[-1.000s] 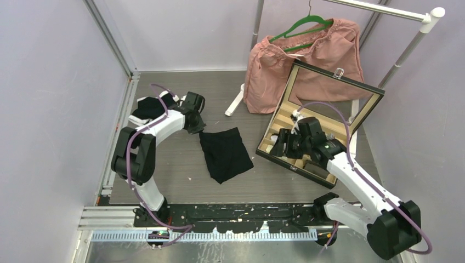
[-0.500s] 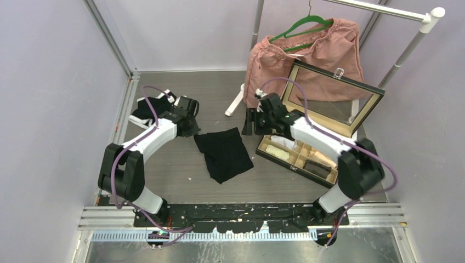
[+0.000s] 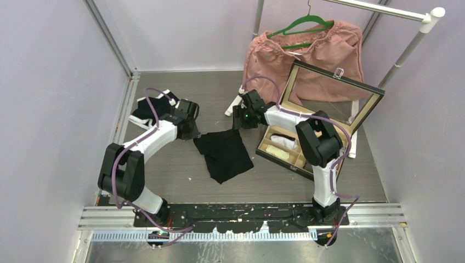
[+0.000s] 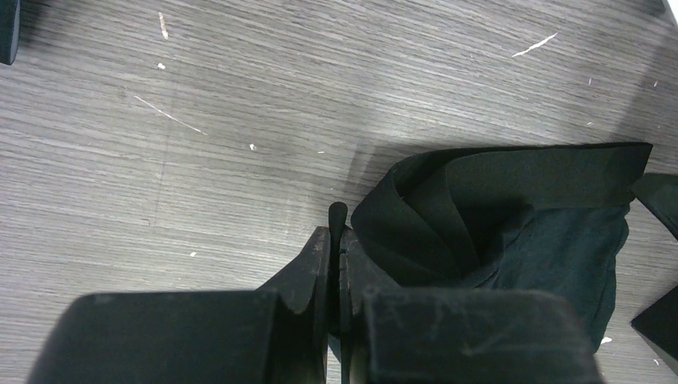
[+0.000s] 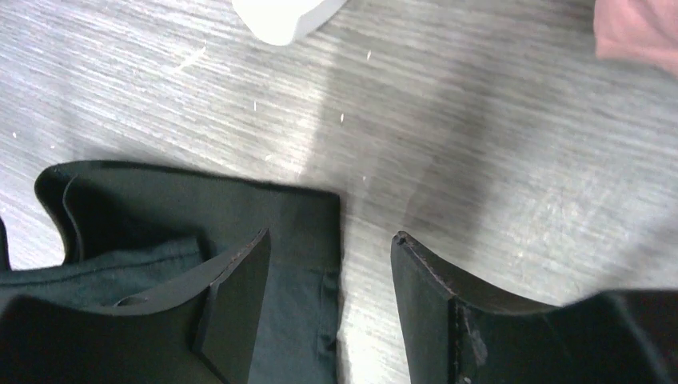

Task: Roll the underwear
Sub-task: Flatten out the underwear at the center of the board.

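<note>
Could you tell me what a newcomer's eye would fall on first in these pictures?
Probably the large pink garment on its green hanger at the back right. Next, the black underwear in the middle, with the left gripper pinching one far corner and the right gripper open over the other.

Your black briefs [image 3: 225,153] lie in the middle of the counter [image 3: 181,87], spread mostly flat, with the waistband toward the far side and the lower end slanting near-right. The far-left waistband corner is lifted and gathered into loose folds. A crumpled black-and-white pair [image 3: 149,107] sits well apart at the far left, partly hidden.
</note>
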`<act>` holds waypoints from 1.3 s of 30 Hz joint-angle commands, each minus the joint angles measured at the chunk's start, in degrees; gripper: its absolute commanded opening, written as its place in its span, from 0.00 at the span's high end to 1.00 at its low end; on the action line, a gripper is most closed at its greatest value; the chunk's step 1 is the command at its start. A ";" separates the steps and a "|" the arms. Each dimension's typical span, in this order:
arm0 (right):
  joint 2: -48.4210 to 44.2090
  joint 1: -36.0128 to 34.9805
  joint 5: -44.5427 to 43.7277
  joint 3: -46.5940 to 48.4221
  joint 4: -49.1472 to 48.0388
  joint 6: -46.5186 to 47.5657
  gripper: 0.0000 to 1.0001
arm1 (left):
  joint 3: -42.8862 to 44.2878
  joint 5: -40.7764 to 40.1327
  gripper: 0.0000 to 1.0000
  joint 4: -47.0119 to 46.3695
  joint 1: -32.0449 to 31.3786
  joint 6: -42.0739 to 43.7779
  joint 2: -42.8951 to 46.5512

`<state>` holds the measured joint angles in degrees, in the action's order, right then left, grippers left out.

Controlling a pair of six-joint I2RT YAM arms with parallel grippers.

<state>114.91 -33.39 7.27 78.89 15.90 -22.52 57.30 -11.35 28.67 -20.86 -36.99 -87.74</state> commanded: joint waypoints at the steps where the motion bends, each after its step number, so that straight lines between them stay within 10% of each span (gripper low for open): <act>1: 2.64 -0.23 -1.13 5.30 -1.03 2.28 0.39 | -0.10 0.29 0.99 -1.18 0.38 0.56 1.68; 22: 5.75 -0.21 6.43 4.54 1.47 1.26 0.85 | -0.18 0.54 0.99 0.05 0.39 -0.80 2.38; 24: 0.53 -0.20 3.74 -0.79 -3.57 0.20 0.99 | -0.05 -0.14 0.99 1.28 0.47 -1.04 3.13; 39: -38.53 -3.13 -6.08 -20.34 -9.64 -1.78 0.99 | -8.76 3.95 0.99 0.64 0.38 3.56 35.40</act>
<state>86.21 -35.27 5.08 59.31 7.75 -23.99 50.11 -8.34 29.76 -20.82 -35.24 -58.61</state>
